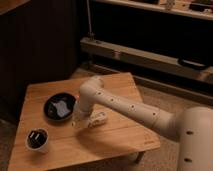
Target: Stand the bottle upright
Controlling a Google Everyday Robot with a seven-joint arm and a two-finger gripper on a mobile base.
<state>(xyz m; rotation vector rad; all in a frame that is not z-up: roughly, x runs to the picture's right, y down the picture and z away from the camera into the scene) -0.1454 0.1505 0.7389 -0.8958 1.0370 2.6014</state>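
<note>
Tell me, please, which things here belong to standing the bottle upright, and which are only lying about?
For the job:
- bottle, at the gripper; whether it is gripped is unclear
- gripper, shut, by the bottle's end nearer the pan

Lying about:
- black pan, behind the gripper
- white cup, near the table's front corner

The table (117,142) is matt light wood, the pan (60,106) black. The gripper (80,123), smooth pale plastic, sits at the clear plastic bottle (98,119).

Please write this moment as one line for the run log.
claw: shut, raised above table, by the end of the bottle near the black pan | bottle: at the claw | grip: unclear | task: not done
</note>
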